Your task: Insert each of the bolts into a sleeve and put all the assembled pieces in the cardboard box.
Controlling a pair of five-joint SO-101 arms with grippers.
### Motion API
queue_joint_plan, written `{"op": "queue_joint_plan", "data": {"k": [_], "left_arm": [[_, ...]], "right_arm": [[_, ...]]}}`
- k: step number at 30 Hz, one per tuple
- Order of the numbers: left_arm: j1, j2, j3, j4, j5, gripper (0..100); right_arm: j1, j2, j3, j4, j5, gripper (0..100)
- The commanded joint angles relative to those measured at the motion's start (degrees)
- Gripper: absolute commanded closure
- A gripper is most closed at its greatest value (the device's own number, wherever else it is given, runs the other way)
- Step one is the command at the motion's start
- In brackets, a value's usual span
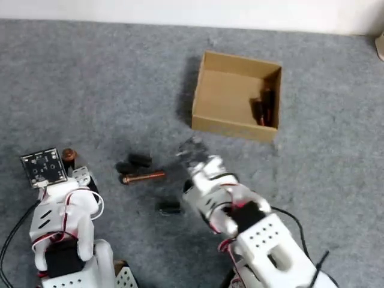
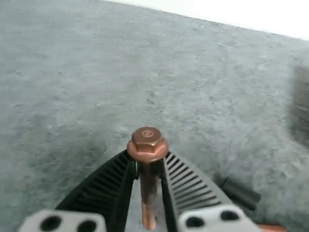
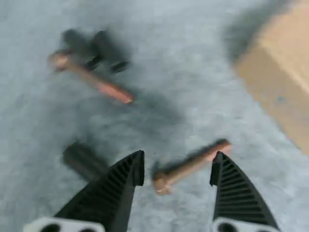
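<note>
Left fingers (image 2: 116, 179) grip 1 copper bolt (image 2: 147, 145) by its shank; right fingers (image 3: 120, 183) stand open astride a 2nd bolt (image 3: 190, 164) on the bench (image 1: 90, 90), 3 black sleeves (image 1: 170, 207) and a 3rd bolt (image 1: 143, 176) beside, cardboard box (image 1: 231, 127) near.

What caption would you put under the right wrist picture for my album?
Right gripper open over a bolt, with a second bolt, black sleeves and the box nearby.

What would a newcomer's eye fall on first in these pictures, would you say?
Likely the copper bolt clamped in the left claw, its head sticking out. Next, the right claw open over a loose bolt, and beyond them the box with dark pieces in one corner.
</note>
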Motion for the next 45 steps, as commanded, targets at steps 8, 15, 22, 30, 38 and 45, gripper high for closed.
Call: {"op": "queue_joint_plan", "data": {"k": [8, 15, 22, 30, 38, 45], "left_arm": [[-1.7, -0.3, 0.7, -3.6, 0.4, 99], [-1.8, -0.3, 0.9, -3.6, 0.3, 99], [-2.0, -0.3, 0.9, -3.6, 0.2, 99], [-2.1, -0.3, 0.9, -3.6, 0.1, 99], [-2.1, -0.3, 0.9, -3.6, 0.1, 99], [-2.1, -0.3, 1.0, -3.6, 0.1, 99]], "right_arm": [[-11.0, 25.0, -9.5, 0.0, 10.3, 78.5], [-13.9, 35.0, -14.3, 0.0, 11.9, 78.5], [-20.4, 39.3, -14.0, 0.0, 11.5, 78.5], [-20.1, 48.0, -14.5, -4.3, 11.5, 78.6], [-20.1, 49.9, -16.7, -4.2, 11.4, 99.8], [-20.1, 49.7, -16.7, -4.2, 11.4, 99.3]]}}
